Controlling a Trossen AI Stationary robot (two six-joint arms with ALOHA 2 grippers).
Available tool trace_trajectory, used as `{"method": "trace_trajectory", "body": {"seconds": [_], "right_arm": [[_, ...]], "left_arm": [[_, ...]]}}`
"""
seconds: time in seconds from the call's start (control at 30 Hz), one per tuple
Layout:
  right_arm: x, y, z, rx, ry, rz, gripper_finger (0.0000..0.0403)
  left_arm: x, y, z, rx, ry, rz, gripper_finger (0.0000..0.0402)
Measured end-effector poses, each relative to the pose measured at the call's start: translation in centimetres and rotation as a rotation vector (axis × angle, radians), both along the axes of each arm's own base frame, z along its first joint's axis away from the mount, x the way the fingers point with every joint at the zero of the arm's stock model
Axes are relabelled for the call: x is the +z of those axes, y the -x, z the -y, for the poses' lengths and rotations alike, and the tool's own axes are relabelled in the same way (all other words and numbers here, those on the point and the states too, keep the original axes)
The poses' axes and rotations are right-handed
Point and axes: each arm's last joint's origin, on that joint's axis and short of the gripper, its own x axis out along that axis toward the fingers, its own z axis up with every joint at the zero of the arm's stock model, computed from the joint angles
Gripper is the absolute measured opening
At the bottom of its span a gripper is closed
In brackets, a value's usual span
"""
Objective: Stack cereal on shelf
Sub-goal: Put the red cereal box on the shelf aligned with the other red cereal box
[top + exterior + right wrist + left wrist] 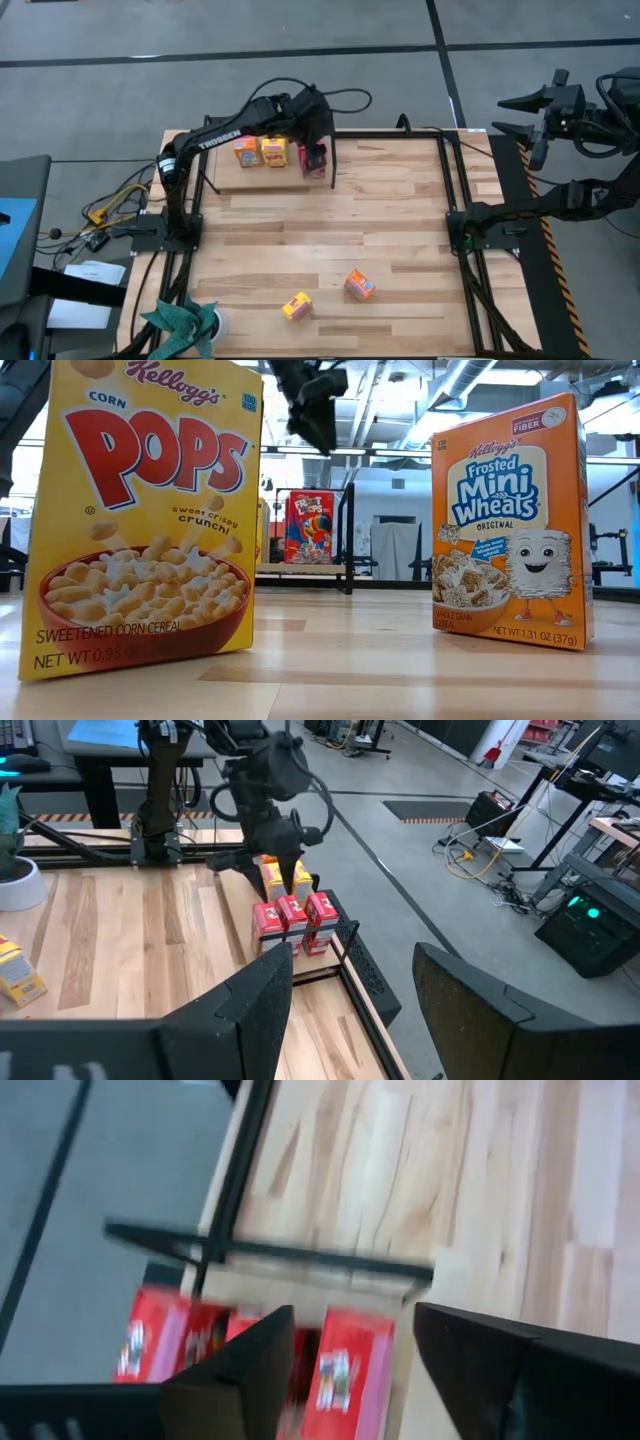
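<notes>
While the left gripper (285, 868) hangs just above the shelf (222, 180) at the far left corner of the desk (400, 230), its two fingers stand apart with nothing between them; they hover over the red cereal boxes (293, 920) without visibly touching them. From its own wrist camera the fingers (250, 1370) frame one red box (345, 1370), and I cannot tell for certain whether a tip grazes it. Three red boxes stand in a row at the shelf's end nearest the desk's middle, with an orange box (246, 152) and a yellow box (274, 151) beside them on the board.

Off the right edge of the desk, the right gripper (520, 115) waits over the floor, fingers parted and empty.

Near the front edge of the desk, a yellow Corn Pops box (140, 510) and an orange Frosted Mini Wheats box (510, 525) stand well apart from the shelf. A green plant (185, 322) sits at the front left corner. Beyond the desk lies grey floor (300, 40), with cables (115, 205) on the left.
</notes>
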Motion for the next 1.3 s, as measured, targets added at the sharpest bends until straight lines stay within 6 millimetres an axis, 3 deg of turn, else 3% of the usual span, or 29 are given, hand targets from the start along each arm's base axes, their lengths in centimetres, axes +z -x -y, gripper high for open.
{"method": "trace_trajectory", "body": {"seconds": [0.07,0.4,1.3], "right_arm": [[0.0,0.0,0.0,0.000,0.000,0.001,0.0232],[0.0,0.0,0.0,0.000,0.000,0.000,0.0232],[0.0,0.1,0.0,0.000,0.001,0.001,0.0232]], "left_arm": [[0.1,-0.2,0.1,-0.013,-0.005,0.016,0.0174],[-3.3,-2.9,1.1,-0.078,0.025,-0.056,0.0010],[-5.5,-3.8,0.9,-0.015,0.058,-0.121,0.0000]]}}
